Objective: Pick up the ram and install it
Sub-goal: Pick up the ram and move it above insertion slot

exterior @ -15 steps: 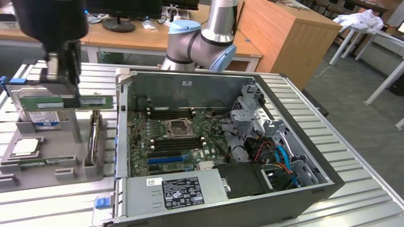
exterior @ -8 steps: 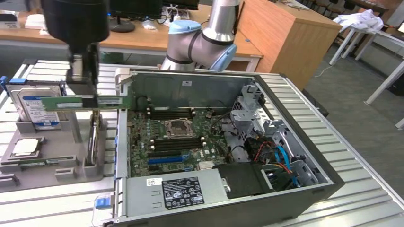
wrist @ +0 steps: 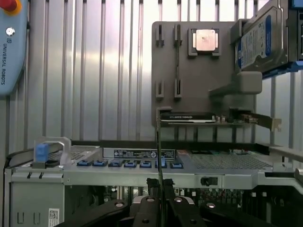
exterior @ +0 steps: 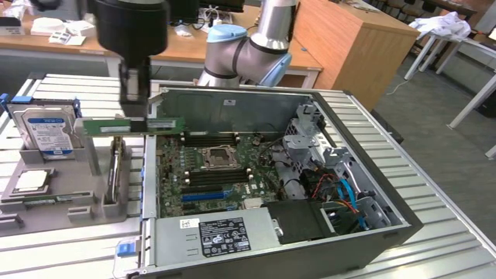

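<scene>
The jaws are closed on the ram point(exterior: 133, 125), gripping it near its middle and holding it level in the air. It hangs above the open case's point(exterior: 372, 232) wall on the exterior view's left. One end reaches over the grey holder point(exterior: 85, 197), the other over the motherboard's point(exterior: 232, 174) far corner, short of the black slots point(exterior: 209, 140) beside the CPU socket point(exterior: 218, 157). In the wrist view the ram point(wrist: 158, 156) appears edge-on as a thin line. A hard drive point(exterior: 46, 131) stands in the holder, with a CPU point(exterior: 31, 181) lying nearer. All rests on the ribbed tabletop point(exterior: 78, 87).
</scene>
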`<state>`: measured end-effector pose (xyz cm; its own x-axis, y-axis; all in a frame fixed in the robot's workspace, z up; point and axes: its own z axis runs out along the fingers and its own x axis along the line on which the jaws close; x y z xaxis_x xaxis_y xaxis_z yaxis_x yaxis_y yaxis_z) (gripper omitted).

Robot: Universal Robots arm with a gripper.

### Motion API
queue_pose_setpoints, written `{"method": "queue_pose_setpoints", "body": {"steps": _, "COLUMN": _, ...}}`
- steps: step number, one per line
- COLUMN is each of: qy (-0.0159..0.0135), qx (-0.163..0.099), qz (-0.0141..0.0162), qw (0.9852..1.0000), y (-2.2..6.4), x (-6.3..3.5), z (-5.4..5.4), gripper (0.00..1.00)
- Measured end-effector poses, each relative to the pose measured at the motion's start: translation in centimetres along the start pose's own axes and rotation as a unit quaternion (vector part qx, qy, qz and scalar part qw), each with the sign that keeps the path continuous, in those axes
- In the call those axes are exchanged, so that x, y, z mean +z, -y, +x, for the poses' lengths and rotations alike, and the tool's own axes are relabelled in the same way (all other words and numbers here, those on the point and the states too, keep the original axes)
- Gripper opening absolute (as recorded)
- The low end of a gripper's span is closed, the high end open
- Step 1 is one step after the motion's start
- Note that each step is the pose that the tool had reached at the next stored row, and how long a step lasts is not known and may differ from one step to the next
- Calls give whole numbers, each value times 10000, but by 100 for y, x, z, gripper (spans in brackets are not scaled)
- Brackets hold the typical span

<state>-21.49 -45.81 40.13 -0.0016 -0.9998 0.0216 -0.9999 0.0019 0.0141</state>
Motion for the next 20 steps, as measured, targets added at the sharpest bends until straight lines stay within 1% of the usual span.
{"method": "queue_pose_setpoints", "body": {"steps": 20, "qy": 0, "qx": 0, "qz": -11, "qw": 10000, "y": 912, "x": -12, "z": -2, "gripper": 14}}
